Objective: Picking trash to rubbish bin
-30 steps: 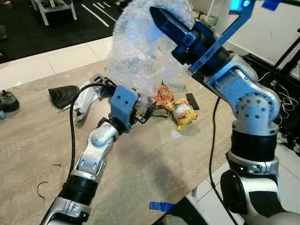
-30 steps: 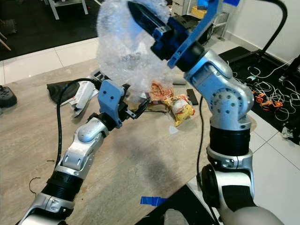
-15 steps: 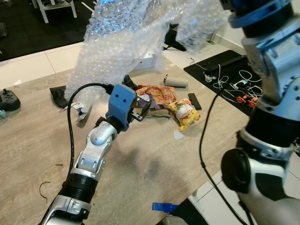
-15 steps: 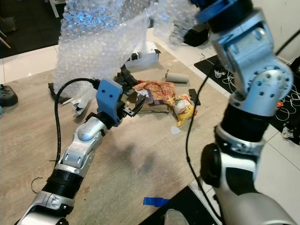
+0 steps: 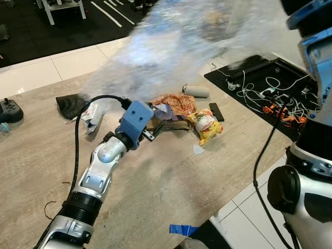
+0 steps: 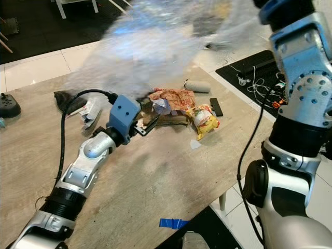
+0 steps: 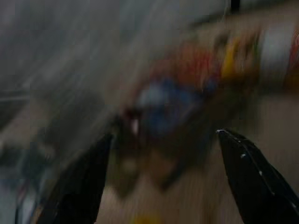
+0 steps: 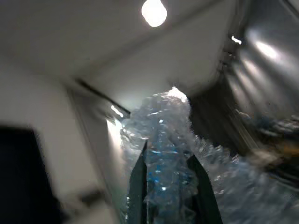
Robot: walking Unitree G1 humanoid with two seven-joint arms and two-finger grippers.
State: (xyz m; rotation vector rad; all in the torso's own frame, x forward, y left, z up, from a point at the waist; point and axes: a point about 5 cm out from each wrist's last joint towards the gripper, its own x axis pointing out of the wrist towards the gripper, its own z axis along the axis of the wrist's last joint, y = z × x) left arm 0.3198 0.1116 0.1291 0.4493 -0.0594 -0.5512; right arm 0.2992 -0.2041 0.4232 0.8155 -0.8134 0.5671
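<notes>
- High above the tabletop [image 5: 171, 192], my right end effector [image 8: 164, 186] has its two black fingers pinched shut on a big sheet of bubble wrap [image 5: 171, 46]. The sheet hangs blurred across the upper part of the head views, trailing down toward the litter.
- On the tabletop, my left end effector [image 5: 155, 132] hovers low, just beside the litter pile. The left wrist view shows its fingers spread apart with nothing between them.
- I judge the task to be early. One piece is lifted but not binned, and I can see no rubbish bin from here.
- Left to collect: an orange crumpled wrapper [image 5: 174, 102], a yellow snack packet [image 5: 205, 124] touching it, a small grey roll [image 5: 195, 91], a flat black item [image 5: 214, 111], a torn white packet [image 5: 92, 115] and a dark crumpled piece [image 5: 70, 105] near the far left edge.
- Near me the wood surface is bare apart from a strip of blue tape [image 5: 181, 229] at the near edge.
- To my right the tabletop ends close by, dropping to white floor tiles and a black mat [image 5: 259, 83] strewn with cables [image 5: 275, 98]. I would swing the sheet wide of those.
- My right arm stands tall at that edge, so room on that side looks tight.
</notes>
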